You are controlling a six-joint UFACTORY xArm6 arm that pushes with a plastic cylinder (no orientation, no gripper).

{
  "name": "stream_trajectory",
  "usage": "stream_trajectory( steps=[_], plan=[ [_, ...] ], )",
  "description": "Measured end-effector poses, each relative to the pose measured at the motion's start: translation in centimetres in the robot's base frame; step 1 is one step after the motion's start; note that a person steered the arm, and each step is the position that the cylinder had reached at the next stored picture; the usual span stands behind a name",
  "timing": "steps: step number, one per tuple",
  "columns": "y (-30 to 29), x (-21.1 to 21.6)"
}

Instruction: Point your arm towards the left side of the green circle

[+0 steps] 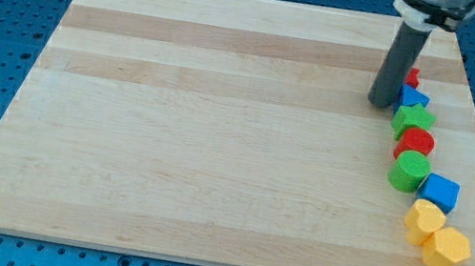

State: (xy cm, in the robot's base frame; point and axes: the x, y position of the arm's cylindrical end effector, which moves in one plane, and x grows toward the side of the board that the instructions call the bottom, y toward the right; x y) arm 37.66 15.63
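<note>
Landmark: green circle [409, 170], near tabletop [215, 149] right edge, mid-column of blocks.
Toward view's bottom of it: yellow hexagon [446, 250], yellow heart-like block [424, 222], blue cube [440, 193] touching its lower right.
Toward view's top: red cylinder [416, 142] touching, green star [413, 119], blue block [414, 97], red block [411, 77] partly hidden.
My tip [382, 104] up-left of circle, beside star; probably staged to come down column's left flank.
No jaws, only rod.

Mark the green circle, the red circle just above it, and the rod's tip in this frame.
green circle [408, 170]: camera view, on its flat top face.
red circle [417, 141]: camera view, on its top face.
my tip [381, 103]: camera view, the rod's very bottom end, up and left of the green circle.
</note>
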Motion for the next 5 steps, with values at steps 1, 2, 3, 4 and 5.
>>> stream_trajectory(
  steps=[1,2,3,4,5],
  plan=[
    [-2.1,2.5],
    [-2.2,8.2],
    [-2.2,12.0],
    [-2.2,14.2],
    [-2.2,15.0]
  ],
)
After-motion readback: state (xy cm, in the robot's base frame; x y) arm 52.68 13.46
